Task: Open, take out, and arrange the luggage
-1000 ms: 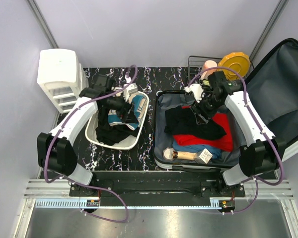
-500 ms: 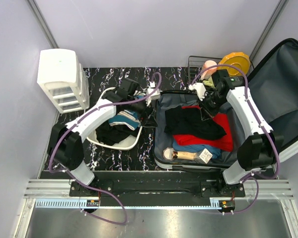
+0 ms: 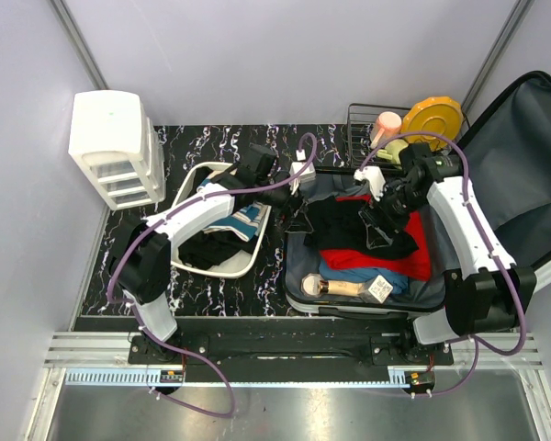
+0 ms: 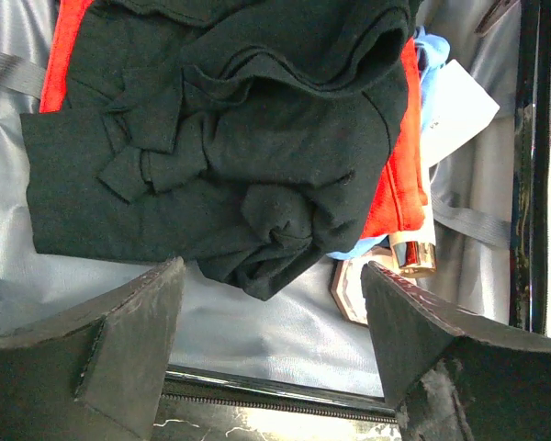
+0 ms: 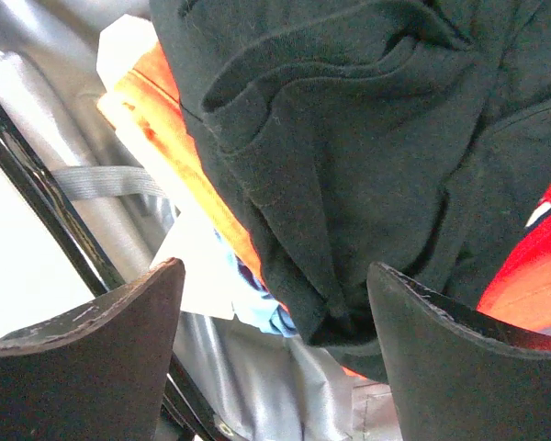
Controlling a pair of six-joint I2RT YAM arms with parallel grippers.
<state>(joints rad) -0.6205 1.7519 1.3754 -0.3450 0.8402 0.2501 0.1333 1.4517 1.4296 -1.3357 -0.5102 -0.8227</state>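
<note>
top external | left gripper jaws apart | right gripper jaws apart above luggage

Grey-lined luggage on a black table veined with white.
Inside are a black garment, a red garment and a pale blue garment; nearby are a white drawer unit and a yellow plate.
</note>
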